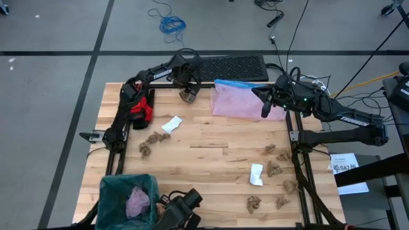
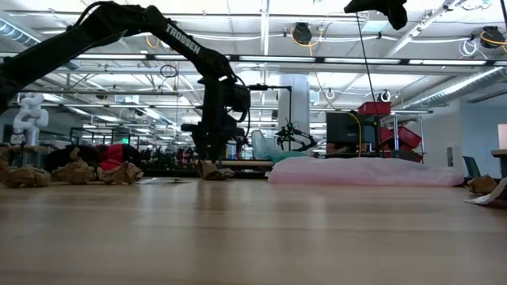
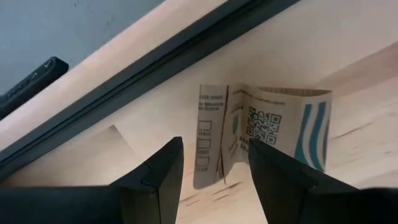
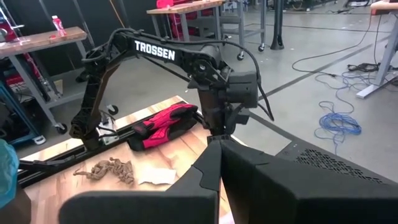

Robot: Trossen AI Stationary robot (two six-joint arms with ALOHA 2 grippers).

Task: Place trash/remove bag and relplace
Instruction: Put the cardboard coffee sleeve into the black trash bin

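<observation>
The teal-green bag (image 1: 118,191) lines a bin at the table's near left corner, with a pale pink crumpled thing (image 1: 137,202) inside it. My left gripper (image 1: 188,88) is at the far edge, pointing down and open. Its fingers (image 3: 163,177) stand on either side of a folded printed paper with a QR code (image 3: 264,134), which lies on the table. The paper also shows in the low view (image 2: 210,169) under the left gripper (image 2: 211,155). My right gripper (image 1: 265,105) is shut and empty, high above the pink bag (image 1: 243,102). My left gripper comes at the printed paper from above, one finger on each side of its folded edge (image 3: 214,168). I cannot tell whether the fingers touch it. The paper lies on the table.
The pale pink bag with a blue edge (image 2: 364,170) lies flat at the far right. Crumpled brown paper (image 1: 152,139) and white scraps (image 1: 171,124) lie at the left, and more (image 1: 275,169) at the right. A red cloth (image 1: 142,110) is by the left arm's base. A black mat (image 1: 233,67) lies beyond the far edge.
</observation>
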